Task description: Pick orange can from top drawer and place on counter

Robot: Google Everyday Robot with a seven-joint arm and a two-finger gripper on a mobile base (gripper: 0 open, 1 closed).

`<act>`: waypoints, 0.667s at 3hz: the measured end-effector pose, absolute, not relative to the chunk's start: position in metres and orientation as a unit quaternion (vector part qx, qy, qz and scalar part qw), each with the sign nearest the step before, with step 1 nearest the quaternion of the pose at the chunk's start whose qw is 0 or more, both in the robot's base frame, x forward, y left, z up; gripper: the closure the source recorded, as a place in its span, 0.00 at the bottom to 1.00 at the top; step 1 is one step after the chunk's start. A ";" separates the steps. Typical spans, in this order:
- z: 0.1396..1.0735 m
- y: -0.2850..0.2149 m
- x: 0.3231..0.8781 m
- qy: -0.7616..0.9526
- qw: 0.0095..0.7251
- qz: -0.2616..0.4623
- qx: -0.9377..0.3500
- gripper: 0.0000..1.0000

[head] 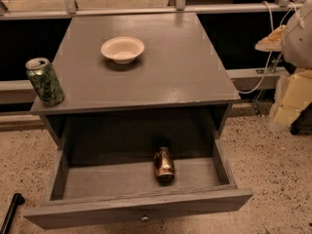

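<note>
The orange can [164,164] lies on its side inside the open top drawer [136,209], near the middle and toward the front panel. The drawer is pulled fully out, and its small round knob [144,218] shows on the front. The counter [165,72] is the grey top of the cabinet above it. My arm is at the right edge of the camera view, and its pale gripper [288,100] hangs beside the cabinet's right side, well away from the can and holding nothing that shows.
A green can [45,82] stands upright at the counter's front left corner. A white bowl [122,49] sits toward the back middle. A black rod [10,212] lies on the speckled floor at the lower left. Rails and a cable run behind the cabinet.
</note>
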State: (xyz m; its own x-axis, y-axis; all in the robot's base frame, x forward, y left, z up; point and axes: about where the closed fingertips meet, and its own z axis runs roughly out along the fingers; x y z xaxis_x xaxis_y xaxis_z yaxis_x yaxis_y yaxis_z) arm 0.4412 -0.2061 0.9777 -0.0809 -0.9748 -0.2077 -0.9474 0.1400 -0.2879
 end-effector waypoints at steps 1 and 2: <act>0.974 -0.203 0.448 0.720 0.162 -0.052 -0.673 0.00; 0.948 -0.196 0.470 0.662 0.123 -0.069 -0.736 0.00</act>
State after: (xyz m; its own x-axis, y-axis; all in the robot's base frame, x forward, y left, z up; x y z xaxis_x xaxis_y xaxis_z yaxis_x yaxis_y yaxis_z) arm 0.4697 -0.1959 0.9484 0.1138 -0.9916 -0.0613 -0.9580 -0.0932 -0.2711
